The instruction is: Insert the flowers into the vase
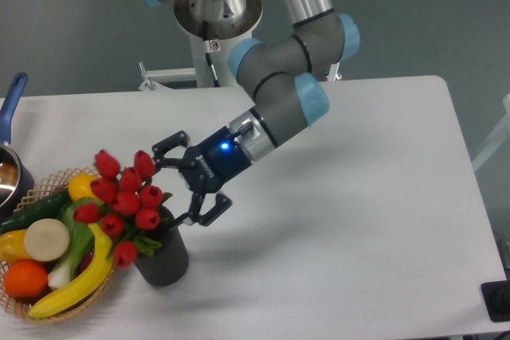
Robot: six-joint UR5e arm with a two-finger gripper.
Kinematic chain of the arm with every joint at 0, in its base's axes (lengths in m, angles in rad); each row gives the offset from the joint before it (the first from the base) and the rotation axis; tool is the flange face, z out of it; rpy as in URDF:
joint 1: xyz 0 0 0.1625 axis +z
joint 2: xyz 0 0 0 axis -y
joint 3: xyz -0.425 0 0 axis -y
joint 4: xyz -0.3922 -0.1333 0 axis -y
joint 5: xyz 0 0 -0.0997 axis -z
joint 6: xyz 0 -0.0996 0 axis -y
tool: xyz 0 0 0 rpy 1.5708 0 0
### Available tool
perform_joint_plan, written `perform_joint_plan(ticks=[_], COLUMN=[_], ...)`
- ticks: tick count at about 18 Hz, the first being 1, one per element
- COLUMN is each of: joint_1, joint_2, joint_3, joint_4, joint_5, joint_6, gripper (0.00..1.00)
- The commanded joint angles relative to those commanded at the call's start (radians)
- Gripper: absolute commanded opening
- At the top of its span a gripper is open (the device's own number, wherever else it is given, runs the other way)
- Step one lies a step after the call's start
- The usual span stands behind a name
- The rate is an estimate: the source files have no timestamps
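Observation:
The flowers [123,201], a bunch of red tulips with green leaves, stand with their stems down in the vase [165,259], leaning left over the basket. The vase is a dark ribbed cylinder near the table's front left. My gripper [191,182] sits just right of the bunch, a little above the vase's rim. Its fingers [209,209] are spread apart and hold nothing. The stems inside the vase are hidden.
A wicker basket [76,308] with a banana, an orange, a cucumber and other produce touches the vase's left side. A pot with a blue handle [9,109] sits at the left edge. The white table [358,220] stretches to the right.

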Motion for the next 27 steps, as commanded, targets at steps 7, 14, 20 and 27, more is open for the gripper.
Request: perform_joint_plan(ticks=[7,14,20,27], joint_1=[0.074,0.117,0.293,0.393], joint_2=[0.063,0.081,0.088,-0.03], joint_3=[-0.012,-0.003,0.037,0.147], joint_4=[-0.002,-0.003,-0.006,-0.008], joint_5=[0.078,0.15,0.402,0.72], joint_6=[-0.041,-0.063,-0.064,-0.058], gripper=[1.0,1.0,1.0,1.0])
